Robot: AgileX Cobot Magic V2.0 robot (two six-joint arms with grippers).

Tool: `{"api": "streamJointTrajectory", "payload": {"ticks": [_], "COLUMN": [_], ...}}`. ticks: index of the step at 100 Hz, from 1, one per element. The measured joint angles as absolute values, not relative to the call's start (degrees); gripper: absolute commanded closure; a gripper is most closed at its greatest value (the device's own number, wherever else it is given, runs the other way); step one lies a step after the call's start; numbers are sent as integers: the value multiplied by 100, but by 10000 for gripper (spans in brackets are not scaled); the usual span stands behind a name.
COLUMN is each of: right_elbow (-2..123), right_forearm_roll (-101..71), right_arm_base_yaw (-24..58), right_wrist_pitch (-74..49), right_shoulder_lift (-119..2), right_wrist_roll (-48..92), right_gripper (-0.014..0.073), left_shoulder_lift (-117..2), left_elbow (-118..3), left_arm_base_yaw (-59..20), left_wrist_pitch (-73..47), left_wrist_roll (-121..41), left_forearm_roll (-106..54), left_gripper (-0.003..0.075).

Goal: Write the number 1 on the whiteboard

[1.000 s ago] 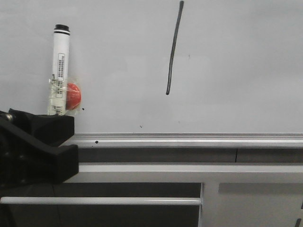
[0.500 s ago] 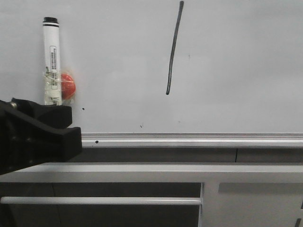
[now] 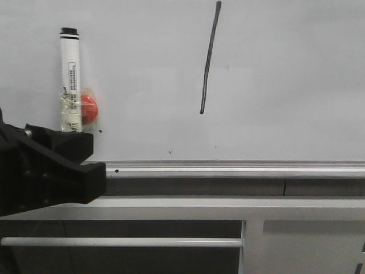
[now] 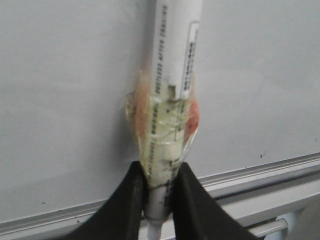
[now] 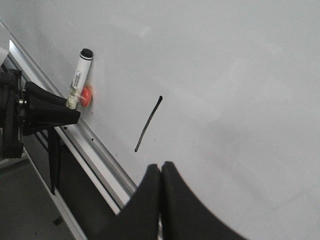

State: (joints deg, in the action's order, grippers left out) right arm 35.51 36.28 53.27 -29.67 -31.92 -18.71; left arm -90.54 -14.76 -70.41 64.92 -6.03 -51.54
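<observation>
Near the left end of the whiteboard (image 3: 274,68), above its silver rail, the left gripper (image 4: 159,200) clenches a marker (image 3: 69,74) by its taped lower end, capped tip up and clear of the number 1 (image 3: 209,57), likely because the stroke looks finished. The right gripper (image 5: 161,200) hangs empty, fingers pressed together.

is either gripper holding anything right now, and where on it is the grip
The left gripper holds the white marker by its lower end, just below the taped-on red piece. The right gripper is shut with nothing between its fingers.
</observation>
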Motion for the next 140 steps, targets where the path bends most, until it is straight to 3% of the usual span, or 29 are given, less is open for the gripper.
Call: {"api": "streamJointTrajectory", "payload": {"ticks": [67, 75, 99, 140], "right_elbow": [3551, 3551, 3551, 3551], "right_forearm_roll": [3628, 3628, 3628, 3628], "right_arm_base_yaw": [5327, 5327, 5327, 5327], "right_wrist_pitch": [-2967, -2967, -2967, -2967], "right_shoulder_lift": [-3192, -3192, -3192, -3192], "right_wrist_roll": [-1871, -1871, -1871, -1871], "right_gripper": [657, 657, 657, 657], "left_shoulder_lift": [-9059, -9059, -9059, -9059], "left_elbow": [-1476, -1476, -1481, -1471], "left_arm_base_yaw": [-6985, -6976, -6939, -6930], "left_wrist_pitch": [6469, 6469, 6505, 6515], "left_wrist_roll": [-603, -603, -603, -594], "left_forearm_roll": [-5028, -4990, -4825, -4804], "left_gripper": [736, 687, 431, 411]}}
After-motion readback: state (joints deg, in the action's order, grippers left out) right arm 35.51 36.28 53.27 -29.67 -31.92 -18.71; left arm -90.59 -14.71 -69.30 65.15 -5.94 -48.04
